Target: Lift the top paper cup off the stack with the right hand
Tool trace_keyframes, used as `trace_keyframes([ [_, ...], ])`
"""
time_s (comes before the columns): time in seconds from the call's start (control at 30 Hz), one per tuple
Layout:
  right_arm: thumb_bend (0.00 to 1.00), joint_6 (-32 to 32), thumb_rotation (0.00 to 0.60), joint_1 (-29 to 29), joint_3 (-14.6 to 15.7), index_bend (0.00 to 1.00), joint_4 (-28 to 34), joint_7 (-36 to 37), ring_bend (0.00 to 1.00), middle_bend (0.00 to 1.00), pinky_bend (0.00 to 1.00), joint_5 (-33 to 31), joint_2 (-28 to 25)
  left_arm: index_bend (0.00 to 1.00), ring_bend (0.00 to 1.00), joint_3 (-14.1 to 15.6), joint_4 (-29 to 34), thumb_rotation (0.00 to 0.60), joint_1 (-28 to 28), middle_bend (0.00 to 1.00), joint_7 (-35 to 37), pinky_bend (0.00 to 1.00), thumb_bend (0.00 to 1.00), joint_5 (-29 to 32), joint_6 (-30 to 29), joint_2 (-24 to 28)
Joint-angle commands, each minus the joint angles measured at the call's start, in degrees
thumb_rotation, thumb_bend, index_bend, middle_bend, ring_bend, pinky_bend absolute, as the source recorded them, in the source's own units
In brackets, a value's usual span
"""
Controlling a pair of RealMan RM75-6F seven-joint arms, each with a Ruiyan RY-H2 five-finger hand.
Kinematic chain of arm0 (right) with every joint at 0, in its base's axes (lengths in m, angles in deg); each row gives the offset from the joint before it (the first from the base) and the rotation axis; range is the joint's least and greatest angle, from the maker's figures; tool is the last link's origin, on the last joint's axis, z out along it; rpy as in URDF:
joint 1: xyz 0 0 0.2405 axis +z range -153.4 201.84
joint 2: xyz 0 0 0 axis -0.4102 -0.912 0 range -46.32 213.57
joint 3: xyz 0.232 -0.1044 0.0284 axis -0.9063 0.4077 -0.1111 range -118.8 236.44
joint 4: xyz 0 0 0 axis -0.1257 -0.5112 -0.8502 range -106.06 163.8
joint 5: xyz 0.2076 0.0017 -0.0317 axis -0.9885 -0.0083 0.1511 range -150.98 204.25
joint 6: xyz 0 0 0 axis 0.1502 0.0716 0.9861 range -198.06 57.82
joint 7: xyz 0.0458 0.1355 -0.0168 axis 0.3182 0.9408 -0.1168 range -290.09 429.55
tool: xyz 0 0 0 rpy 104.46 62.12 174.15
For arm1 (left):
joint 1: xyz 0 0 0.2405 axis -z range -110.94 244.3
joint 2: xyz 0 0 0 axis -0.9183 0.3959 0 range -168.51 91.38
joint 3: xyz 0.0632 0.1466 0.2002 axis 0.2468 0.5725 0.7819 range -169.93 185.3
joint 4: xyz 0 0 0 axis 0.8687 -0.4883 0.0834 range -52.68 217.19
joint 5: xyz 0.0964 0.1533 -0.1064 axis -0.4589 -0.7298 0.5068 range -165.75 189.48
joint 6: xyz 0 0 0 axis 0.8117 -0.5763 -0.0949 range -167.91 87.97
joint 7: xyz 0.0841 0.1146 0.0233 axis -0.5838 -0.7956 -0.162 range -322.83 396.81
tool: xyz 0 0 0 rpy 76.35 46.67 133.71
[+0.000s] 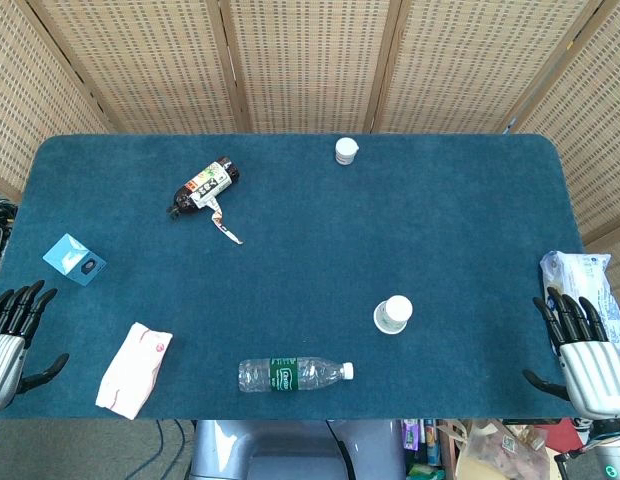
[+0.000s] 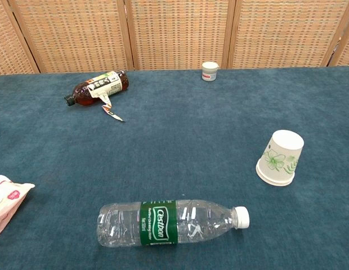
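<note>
A: Table (image 1: pixel 460 210), then hands?
B: Right hand (image 1: pixel 587 352) at right edge, fingers spread, holding nothing. Left hand (image 1: pixel 12 335) likewise, left edge.
A: Cups (image 1: pixel 393 314)?
B: Upside down, near-right of centre, just beyond the bottle (image 1: pixel 295 374).

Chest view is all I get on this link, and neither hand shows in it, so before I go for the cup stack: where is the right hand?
Observer: The right hand is at the table's near right corner, fingers spread, holding nothing, well clear of the cup stack.
Operator: Anything beside that hand?
Observer: A clear plastic bag lies at the table edge just beyond it.
Operator: And the left hand?
Observer: The left hand is at the near left corner, open, with a small blue packet on the table beyond it.
</note>
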Motion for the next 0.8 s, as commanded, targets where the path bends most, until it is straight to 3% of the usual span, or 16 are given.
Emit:
trace_keyframes([
  [0.03,0.13,-0.1,0.6,0.0,0.0,0.0,0.0,0.0,0.0,0.0,0.0,0.0,0.0,0.0,0.0,0.0,0.0,0.6,0.0,0.0,0.0,0.0,0.27,0.0,0.1,0.0],
  [0.8,0.13,-0.4,0.6,0.3,0.5,0.0,0.3,0.6,0.0,0.0,0.0,0.9,-0.2,0.0,0.0,-0.1,0.2,0.6,0.1,0.0,0.1,0.0,0.27,0.5,0.4,0.5],
])
